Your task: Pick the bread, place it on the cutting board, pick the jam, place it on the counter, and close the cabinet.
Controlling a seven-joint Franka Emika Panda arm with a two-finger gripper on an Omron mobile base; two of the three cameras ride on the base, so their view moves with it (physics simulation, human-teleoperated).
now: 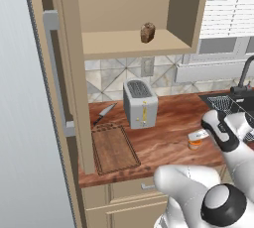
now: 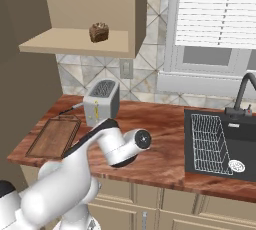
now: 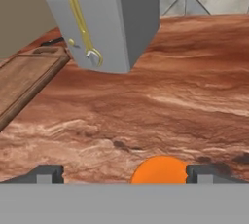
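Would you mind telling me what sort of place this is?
A rendered home kitchen: a toaster on a wooden counter, a sink with a tap under a window, and an open cabinet.

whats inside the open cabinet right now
Just the bread, sitting on the lower shelf of the cabinet. The shelf space above it is cut off by the frame, so anything higher up can't be seen.
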